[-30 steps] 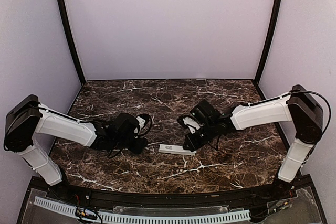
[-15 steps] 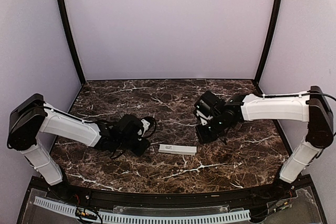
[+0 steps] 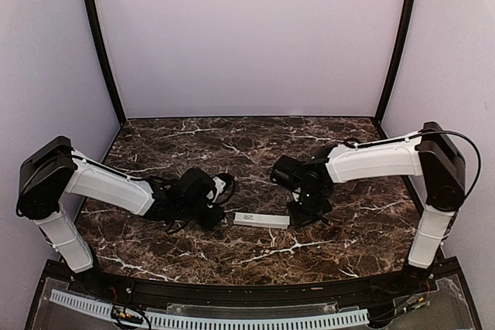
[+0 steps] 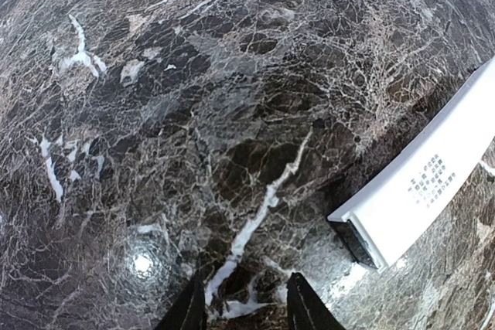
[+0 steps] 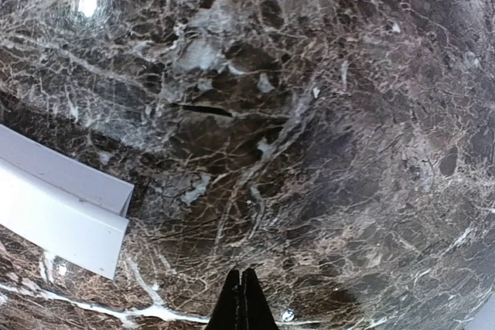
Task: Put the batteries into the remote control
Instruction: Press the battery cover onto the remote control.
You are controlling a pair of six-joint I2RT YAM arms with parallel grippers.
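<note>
1. The remote control (image 3: 261,220) is the one thing here that could hold anything. It lies flat on the dark, white-veined marble counter (image 3: 232,144), a little nearer than the middle, between the two pincers. Its upward face is plain white with a small patch of grey print. What sits inside it cannot be told.
2. From overhead, its long axis runs left to right, with the left end a touch farther back than the right end.
3. The left wrist view shows that the remote's left end has a dark end face, and the grey print sits on the top face just beside that end. So the dark end points left, toward the left pincer.
4. The right end is plain white and squared off. It shows at the left edge of the right wrist view.
5. The left pincer (image 4: 246,303) hangs low over the counter just left of the dark end, near it but not touching. Its two dark fingers (image 4: 303,305) stand partly apart, with only bare marble between them. It has hold of nothing.
6. The right pincer (image 5: 242,291) is low over the counter just off the remote's right end. Its fingers are pressed together into a single point with nothing between them, and a stretch of marble separates them from the remote.
7. The left arm (image 3: 100,187) and right arm (image 3: 371,161), both white, reach in low from either side, their wrists turned toward the remote.
</note>
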